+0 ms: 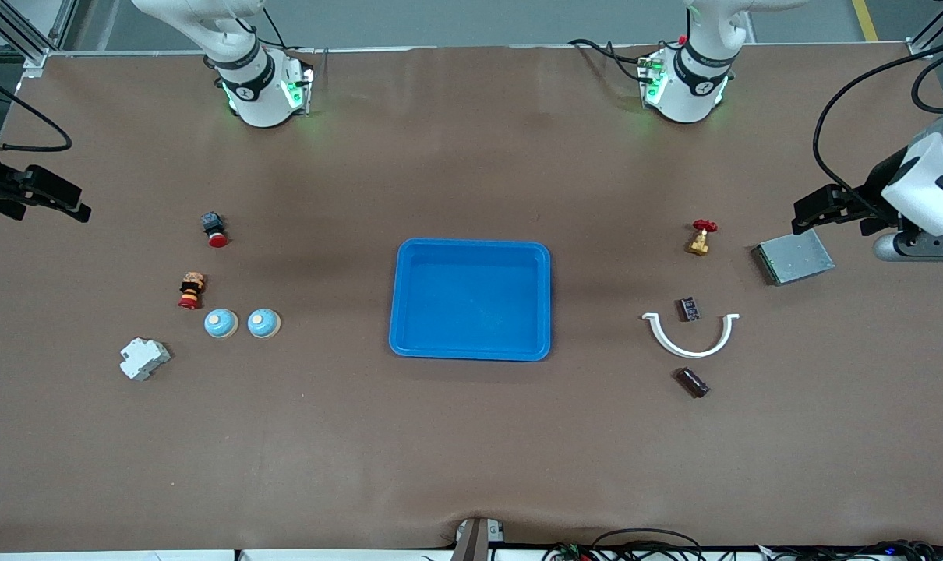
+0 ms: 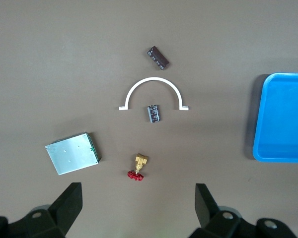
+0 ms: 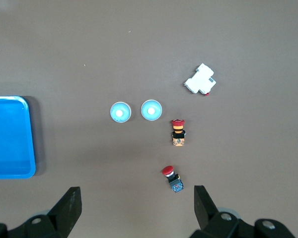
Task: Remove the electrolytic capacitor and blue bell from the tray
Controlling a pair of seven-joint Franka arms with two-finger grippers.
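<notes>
Nearest the front camera, toward the left arm's end of the desk (image 1: 471, 467): a dark electrolytic capacitor (image 1: 692, 382) on its side, well apart from the tray (image 1: 471, 246). Just farther, a white half-ring (image 1: 690, 336) with a second capacitor (image 1: 689, 308) inside its curve. At mid-desk, the blue tray, holding nothing of the task. Toward the right arm's end, two blue bells (image 1: 221, 323) side by side on the bare desk, likewise outside the tray. Probably light and rigid, both kinds. For a capacitor, smooth, round and apt to roll: best pinched across the body. For a bell, domed and likely slippery: best taken low across the dome or by the top knob. Farther still, a metal box (image 1: 792, 257) and a red-handled valve (image 1: 701, 238). Above the desk beside that box, the left gripper (image 2: 139, 198), released, jaws wide, waiting. Above the desk's edge at the right arm's end, the right gripper (image 3: 137, 198), also released and empty.
</notes>
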